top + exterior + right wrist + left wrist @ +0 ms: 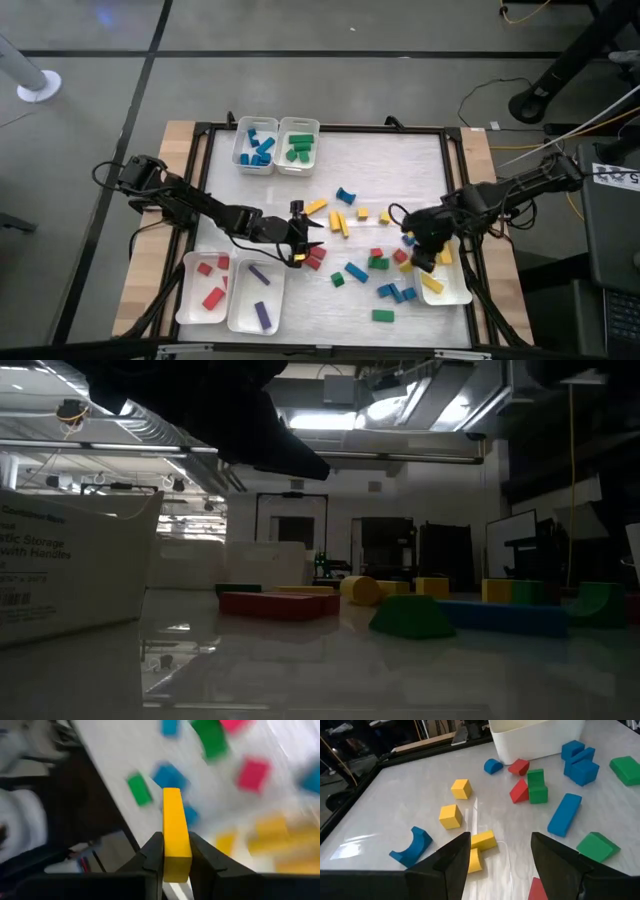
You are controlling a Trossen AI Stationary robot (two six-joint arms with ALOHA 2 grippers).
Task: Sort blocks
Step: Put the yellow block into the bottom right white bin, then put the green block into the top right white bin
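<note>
Yellow was what the right gripper had: a slim yellow bar pinched across its narrow faces, fingers clamped tight on it, hovering at about three o'clock on the table over the near edge of the white tray with yellow pieces in it. Over at the table's middle the left gripper hung with fingers spread and nothing between them, a pair of small yellow blocks lying just ahead of the left finger and a red block just beside it at five o'clock. These blocks looked like rigid, light, smooth-painted pieces; my read was that they would not crush but could squirt out of a skewed pinch, so flat opposite faces across the short width were the place to grip, as on that bar. The blue arch at roughly one o'clock from the left gripper would want holding on its flat sides, not the curve. Loose blocks were strewn from centre toward four o'clock; sorted ones sat in trays at twelve and at seven o'clock. Hard to make out: the right wrist view was smeared, so the blocks below the bar were only coloured blurs, and whether the bar was over the tray or its rim I could not tell. The low view showed a dark arm overhead and its fingertips.
</note>
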